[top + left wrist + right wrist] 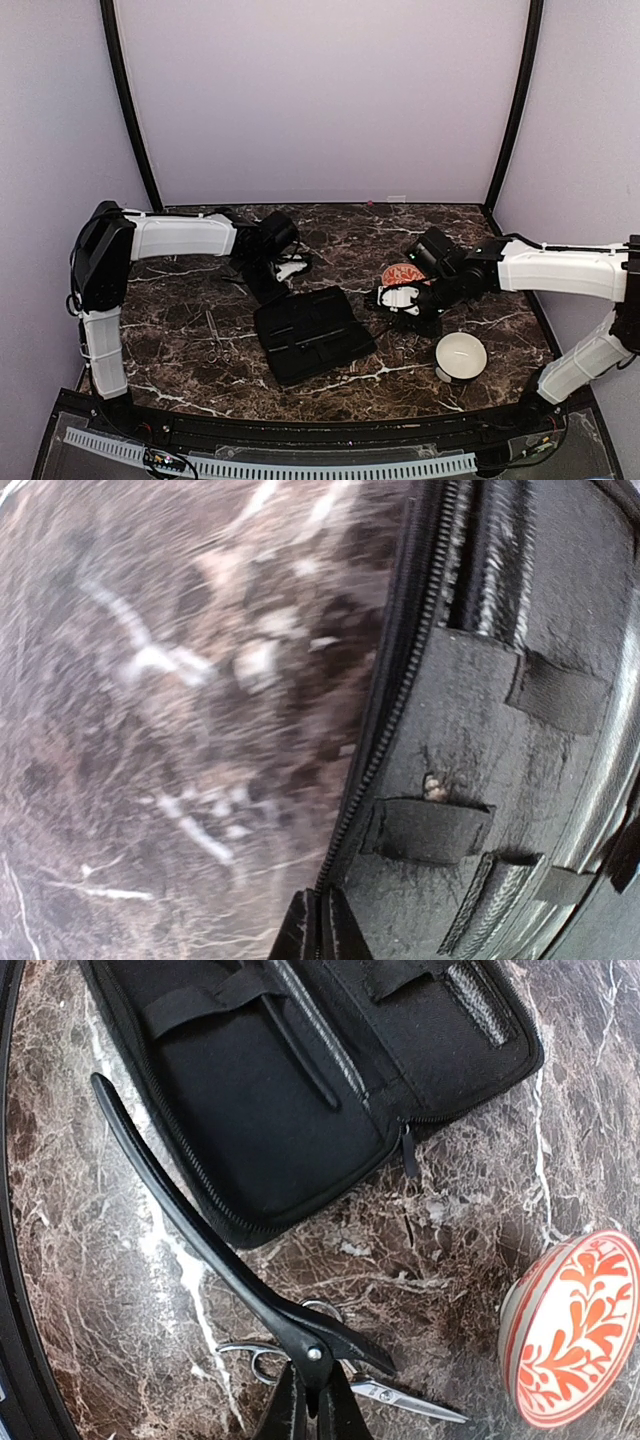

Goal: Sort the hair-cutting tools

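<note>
Hair-cutting tools, overhead view: too small to pick out surely, somewhere around the flat black zip case (312, 335) lying open at the middle of the dark marbled surface (180, 390). Left gripper (290, 268) near the case's far corner; right gripper (400, 298) between the case and the orange patterned bowl (402, 272), with the round white bowl (461, 356) nearer the arm bases.

Left wrist view: blurred. Fingertips (300, 935) pressed together just off the zipper edge, nothing seen between them. Empty elastic loops inside the case.

Right wrist view: clenched on the long black folding razor (290, 1325) at its pivot end, the razor slanting away along the case's edge. Silver metal scissors (385, 1394) flat on the surface beneath it. Judged light, stiff, slick and thin, so best pinched at the pivot or the handle loops. Bare marble beside the razor; orange bowl close by, so probably little swing room on that side.
</note>
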{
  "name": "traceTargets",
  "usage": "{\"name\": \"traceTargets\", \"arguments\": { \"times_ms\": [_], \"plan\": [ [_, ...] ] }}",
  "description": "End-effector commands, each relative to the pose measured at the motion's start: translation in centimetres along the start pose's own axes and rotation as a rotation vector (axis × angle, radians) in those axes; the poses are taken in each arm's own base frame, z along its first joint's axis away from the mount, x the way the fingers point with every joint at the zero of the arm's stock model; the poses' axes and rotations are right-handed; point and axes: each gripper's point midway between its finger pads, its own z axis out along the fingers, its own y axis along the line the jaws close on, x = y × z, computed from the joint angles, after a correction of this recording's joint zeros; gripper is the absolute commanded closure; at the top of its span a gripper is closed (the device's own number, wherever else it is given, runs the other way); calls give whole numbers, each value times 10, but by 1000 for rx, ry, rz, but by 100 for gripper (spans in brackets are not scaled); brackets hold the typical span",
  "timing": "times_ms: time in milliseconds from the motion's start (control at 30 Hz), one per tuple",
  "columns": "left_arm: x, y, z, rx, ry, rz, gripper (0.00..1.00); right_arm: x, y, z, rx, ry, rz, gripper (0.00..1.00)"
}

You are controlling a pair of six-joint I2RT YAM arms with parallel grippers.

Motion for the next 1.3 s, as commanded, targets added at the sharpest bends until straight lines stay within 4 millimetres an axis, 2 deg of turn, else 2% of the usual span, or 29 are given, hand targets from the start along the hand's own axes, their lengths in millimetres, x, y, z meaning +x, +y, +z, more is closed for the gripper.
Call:
{"name": "traceTargets", "arguments": {
  "times_ms": [0, 267, 367, 467, 600, 667, 767, 833, 900, 1000, 1100, 1167, 1267],
  "plan": [
    [13, 25, -20, -62, 9, -39, 100, -16, -12, -6, 21, -40, 5, 100],
    [16, 25, -30, -58, 14, -74, 99, -21, -12, -4, 8, -51, 18, 100],
    [13, 28, -41, -75, -6, -116, 81, -22, -17, -1, 23, -41, 34, 100],
    [4, 36, -67, -113, -71, -175, 65, -22, -24, -2, 56, -25, 50, 100],
    [-1, 31, -107, -117, -150, -246, 59, -17, -30, -6, 90, 3, 70, 100],
    [6, 21, -120, -90, -156, -280, 58, -10, -29, -7, 97, 32, 71, 100],
    [23, -3, -120, -19, -121, -318, 58, -3, -27, -6, 94, 63, 79, 100],
    [38, -26, -114, 44, -76, -326, 65, -2, -24, -5, 81, 67, 88, 100],
    [61, -50, -104, 76, 17, -324, 75, -4, -23, -3, 72, 69, 90, 100],
    [80, -88, -92, 174, 84, -355, 87, -6, -24, 1, 63, 84, 89, 100],
    [85, -116, -83, 267, 83, -388, 96, -11, -27, 5, 58, 91, 85, 100],
    [81, -130, -80, 333, 51, -408, 98, -14, -29, 8, 56, 89, 83, 100],
    [70, -140, -78, 413, -24, -442, 99, -17, -31, 14, 51, 96, 81, 100]
  ]
}}
